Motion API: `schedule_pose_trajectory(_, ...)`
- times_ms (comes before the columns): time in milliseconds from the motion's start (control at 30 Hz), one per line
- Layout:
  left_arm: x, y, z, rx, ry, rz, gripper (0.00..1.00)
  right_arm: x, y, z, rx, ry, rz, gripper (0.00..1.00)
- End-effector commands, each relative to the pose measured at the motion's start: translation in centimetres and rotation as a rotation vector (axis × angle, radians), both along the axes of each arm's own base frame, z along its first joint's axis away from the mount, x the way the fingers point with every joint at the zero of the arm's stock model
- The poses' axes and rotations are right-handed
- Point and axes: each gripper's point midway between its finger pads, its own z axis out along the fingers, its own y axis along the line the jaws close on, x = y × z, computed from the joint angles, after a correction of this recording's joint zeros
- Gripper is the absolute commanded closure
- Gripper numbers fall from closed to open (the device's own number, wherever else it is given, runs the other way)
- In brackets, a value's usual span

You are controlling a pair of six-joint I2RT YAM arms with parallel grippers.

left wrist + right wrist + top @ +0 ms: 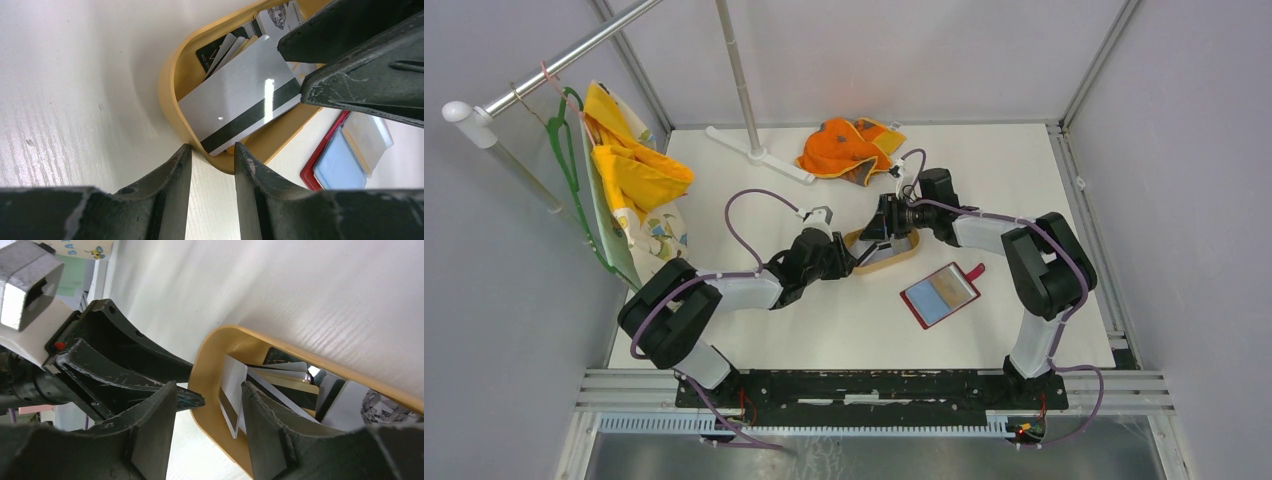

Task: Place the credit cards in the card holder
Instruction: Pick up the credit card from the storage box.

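A silver credit card with a dark stripe stands tilted up in the tan tray, over several other cards. My left gripper is partly shut, its tips at the tray's near end wall by the card's corner. My right gripper is open above the tray, at the tilted card. One finger is over the tray. The other finger is over it too, with the upright card leaning by it. The red card holder lies open on the table right of the tray, pale blue inside.
An orange cloth lies at the back by a white stand foot. A hanger with yellow fabric hangs at the left wall. Both grippers crowd the same tray end.
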Motion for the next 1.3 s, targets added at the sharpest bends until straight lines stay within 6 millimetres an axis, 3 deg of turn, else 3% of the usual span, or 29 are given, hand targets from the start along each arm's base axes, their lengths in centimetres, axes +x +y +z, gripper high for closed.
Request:
schedule_pose_trajectory(0, 1.5, -2.1, 3.6, -0.094, -0.077, -0.018, 0.59, -2.6, 1.6, 1.1, 0.079, 0.056, 0.083, 0.46)
schedule_pose_trajectory(133, 1.5, -2.1, 3.7, -0.098, -0.079, -0.021, 0.59, -2.6, 1.5, 0.5, 0.072, 0.069, 0.073, 0.52)
schedule_pose_trajectory(300, 1.5, -2.1, 4.0, -0.103, -0.085, -0.022, 0.59, -2.4, 1.1, -0.8, 0.024, 0.074, 0.067, 0.53)
schedule_pose_trajectory(667, 1.5, -2.1, 4.4, -0.11, -0.094, -0.023, 0.59, -4.0, 2.1, 0.7, 0.158, 0.153, 0.107, 0.65)
schedule_pose_trajectory(1033, 1.4, -1.9, 4.6, -0.109, -0.099, -0.019, 0.59, -4.3, 2.1, -1.1, 0.102, 0.158, 0.104, 0.59)
schedule_pose_trajectory(1267, 1.4, -2.0, 4.8, -0.109, -0.101, -0.023, 0.59, -1.7, 0.7, -2.4, -0.078, -0.008, 0.063, 0.56)
